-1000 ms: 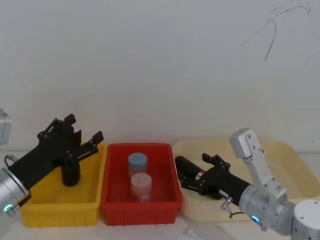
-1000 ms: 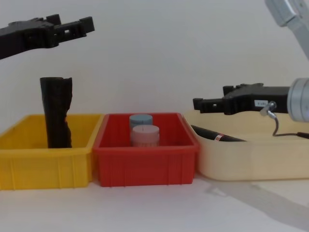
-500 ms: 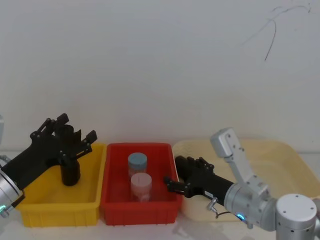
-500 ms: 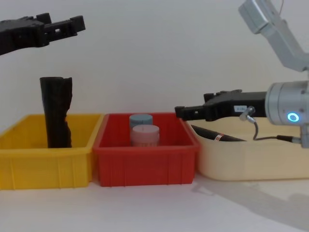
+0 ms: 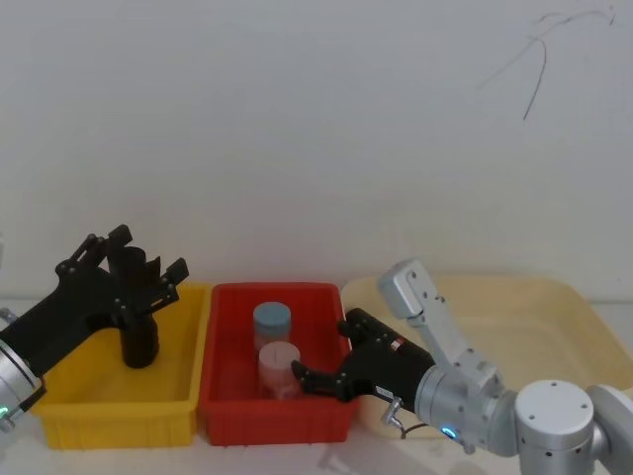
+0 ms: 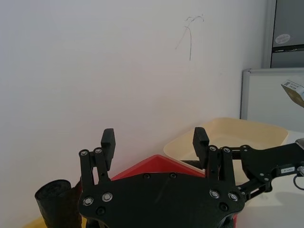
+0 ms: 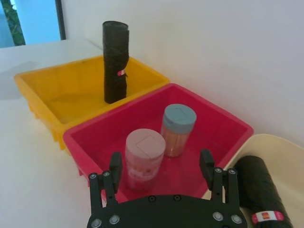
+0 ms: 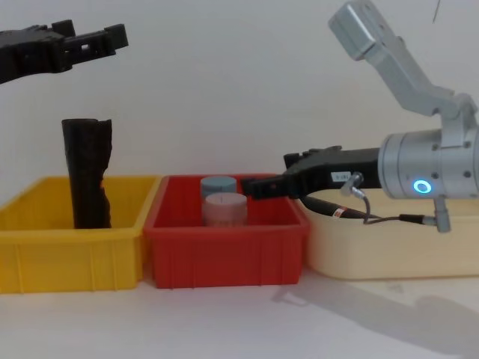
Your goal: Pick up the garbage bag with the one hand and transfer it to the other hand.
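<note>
Left gripper (image 5: pixel 148 267) hovers wide above the upright garbage bag (image 5: pixel 138 336); right gripper (image 5: pixel 321 381), open, risks clipping the pink-lidded jar (image 5: pixel 279 366).

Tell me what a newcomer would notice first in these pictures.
Three bins in a row: a yellow bin with a black roll standing upright, a red bin with two jars, and a cream tray with the garbage bag lying in it. The right gripper reaches open over the red bin; the left gripper hangs open above the yellow one.

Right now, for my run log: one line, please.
left claw: open, above yellow bin | right claw: open, over red bin | garbage bag: lying in cream tray, ungrasped
</note>
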